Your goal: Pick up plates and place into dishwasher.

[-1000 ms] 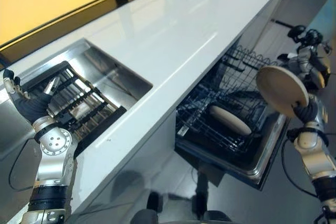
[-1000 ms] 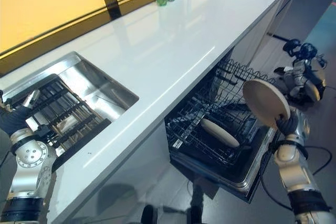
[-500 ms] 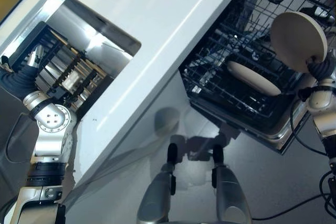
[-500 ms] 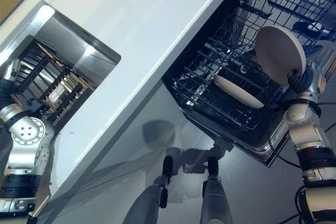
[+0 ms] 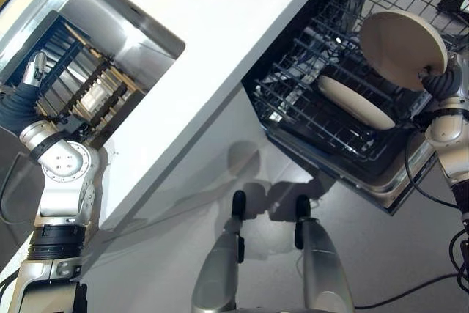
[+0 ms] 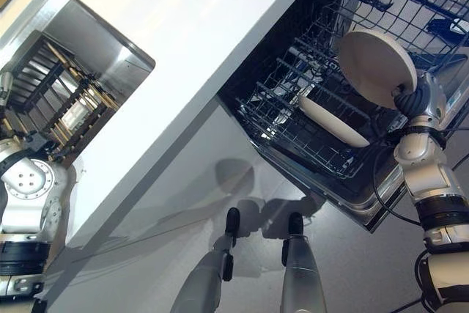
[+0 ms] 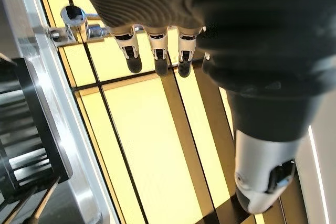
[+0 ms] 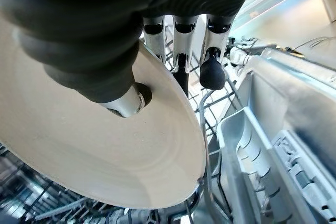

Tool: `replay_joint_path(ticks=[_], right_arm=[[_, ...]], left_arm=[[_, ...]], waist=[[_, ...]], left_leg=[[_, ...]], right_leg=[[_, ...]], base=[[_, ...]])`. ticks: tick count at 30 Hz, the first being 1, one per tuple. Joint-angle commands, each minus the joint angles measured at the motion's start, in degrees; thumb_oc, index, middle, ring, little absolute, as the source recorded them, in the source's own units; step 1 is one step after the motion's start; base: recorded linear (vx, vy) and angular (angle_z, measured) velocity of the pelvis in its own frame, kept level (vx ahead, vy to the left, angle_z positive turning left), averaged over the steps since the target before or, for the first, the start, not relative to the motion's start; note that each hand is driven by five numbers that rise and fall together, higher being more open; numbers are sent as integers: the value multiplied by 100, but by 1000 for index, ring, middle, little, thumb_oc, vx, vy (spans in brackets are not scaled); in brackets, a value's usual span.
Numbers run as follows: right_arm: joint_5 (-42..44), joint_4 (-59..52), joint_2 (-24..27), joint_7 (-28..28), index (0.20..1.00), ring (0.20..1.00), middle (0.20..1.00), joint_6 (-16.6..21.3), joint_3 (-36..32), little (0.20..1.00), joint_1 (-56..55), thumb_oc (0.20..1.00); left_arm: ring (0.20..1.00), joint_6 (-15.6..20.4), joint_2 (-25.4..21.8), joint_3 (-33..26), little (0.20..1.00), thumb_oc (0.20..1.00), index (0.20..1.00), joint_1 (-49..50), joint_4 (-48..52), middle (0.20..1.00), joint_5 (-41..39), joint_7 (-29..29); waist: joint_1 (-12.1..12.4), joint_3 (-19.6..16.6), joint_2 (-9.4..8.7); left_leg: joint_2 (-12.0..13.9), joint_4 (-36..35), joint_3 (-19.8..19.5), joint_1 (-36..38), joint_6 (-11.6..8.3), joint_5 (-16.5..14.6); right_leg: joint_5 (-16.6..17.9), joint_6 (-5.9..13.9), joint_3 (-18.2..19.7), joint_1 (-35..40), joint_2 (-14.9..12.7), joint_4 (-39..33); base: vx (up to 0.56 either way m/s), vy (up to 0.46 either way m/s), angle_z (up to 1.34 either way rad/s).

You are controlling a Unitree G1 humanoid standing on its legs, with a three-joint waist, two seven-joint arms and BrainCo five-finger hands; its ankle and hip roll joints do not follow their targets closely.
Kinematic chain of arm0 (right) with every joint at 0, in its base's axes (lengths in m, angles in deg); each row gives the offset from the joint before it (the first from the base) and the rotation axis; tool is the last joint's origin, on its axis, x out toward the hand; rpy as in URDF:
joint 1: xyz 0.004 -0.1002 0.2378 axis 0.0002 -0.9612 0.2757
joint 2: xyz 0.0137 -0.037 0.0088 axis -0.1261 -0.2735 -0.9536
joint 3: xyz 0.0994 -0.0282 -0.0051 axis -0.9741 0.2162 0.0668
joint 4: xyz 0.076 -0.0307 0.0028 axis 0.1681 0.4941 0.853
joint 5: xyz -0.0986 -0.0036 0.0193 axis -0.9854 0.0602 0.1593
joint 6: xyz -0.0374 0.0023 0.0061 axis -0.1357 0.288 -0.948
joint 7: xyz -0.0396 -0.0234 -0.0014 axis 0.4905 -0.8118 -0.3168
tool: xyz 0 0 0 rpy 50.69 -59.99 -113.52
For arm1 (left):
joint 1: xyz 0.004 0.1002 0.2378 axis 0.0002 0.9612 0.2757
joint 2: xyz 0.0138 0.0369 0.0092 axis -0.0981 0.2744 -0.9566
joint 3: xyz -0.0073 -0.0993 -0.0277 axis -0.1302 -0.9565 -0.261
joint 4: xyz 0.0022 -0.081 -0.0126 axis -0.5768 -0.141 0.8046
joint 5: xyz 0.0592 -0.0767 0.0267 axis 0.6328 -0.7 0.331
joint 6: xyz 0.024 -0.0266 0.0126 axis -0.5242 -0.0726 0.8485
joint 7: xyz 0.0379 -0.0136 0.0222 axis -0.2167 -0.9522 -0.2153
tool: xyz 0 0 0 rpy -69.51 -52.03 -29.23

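The plate (image 5: 401,48) sits at the upper right of the left eye view, held over the pulled-out lower rack (image 5: 322,119) of the open dishwasher (image 5: 381,181). It looks like a rigid, glazed piece of crockery: stiff, smooth enough to slip, and likely to chip if it knocks the wire tines (so a pinch across the rim, thumb on one face and fingers on the other, seems the sensible hold).

That is how the right hand (image 8: 126,100) has it. In the right wrist view the thumb presses the near face of the plate a little way in from the edge, while the fingers (image 8: 181,66) curl down behind the far face, so the rim runs between thumb and fingers. The plate is tilted, its broad face turned toward the head camera, its lower edge above the rack but not yet among the tines.

A second plate (image 5: 355,102) already lies slanted in the rack, just below and to the left of the held one.

The left hand (image 7: 157,51) shows at the far left of the left eye view by the sink (image 5: 139,27) and its drying rack (image 5: 77,93), fingers extended and relaxed, holding nothing.
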Motion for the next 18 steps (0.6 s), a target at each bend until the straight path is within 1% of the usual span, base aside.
replay_joint_path(ticks=[1, 8, 10, 14, 18], right_arm=[[-308, -41, 171, -463, 200, 200, 200, -17, 240, 200, 97, 200], [-644, 159, 231, -1152, 200, 200, 200, -233, 601, 200, 158, 200], [-606, 291, 253, -1356, 200, 200, 200, -281, 755, 200, 219, 200], [-461, 595, 224, -1541, 200, 200, 200, -304, 958, 200, 295, 200], [-300, 934, 190, -1574, 200, 200, 200, -262, 1130, 200, 370, 200]], left_arm=[[1000, 215, 223, 48, 1000, 1000, 1000, 119, -79, 1000, 154, 31], [1000, 218, 148, 36, 1000, 1000, 1000, 115, -64, 1000, 178, 133], [1000, 209, 117, 55, 1000, 1000, 1000, 91, -65, 1000, 167, 153], [1000, 204, 100, 87, 1000, 1000, 1000, 59, -51, 1000, 169, 170], [1000, 181, 96, 111, 1000, 1000, 1000, 12, -36, 1000, 154, 187]], waist=[[-26, 292, -314], [60, 413, -358], [84, 413, -356], [128, 413, -333], [165, 413, -288]], left_leg=[[261, 555, 165, 69, 62, -392], [280, 615, 182, -112, 62, -306], [281, 600, 188, -178, 73, -274], [277, 550, 203, -249, 72, -225], [263, 524, 220, -332, 82, -175]], right_leg=[[552, 206, -68, 381, -42, -1083], [587, 219, -173, 343, -70, -1081], [602, 224, -188, 308, -73, -1100], [623, 229, -213, 243, -93, -1118], [642, 236, -239, 190, -124, -1131]], base=[[36, -51, 12], [4, -47, 5], [-3, -32, 1], [0, 0, 0], [-4, -1, 1]])
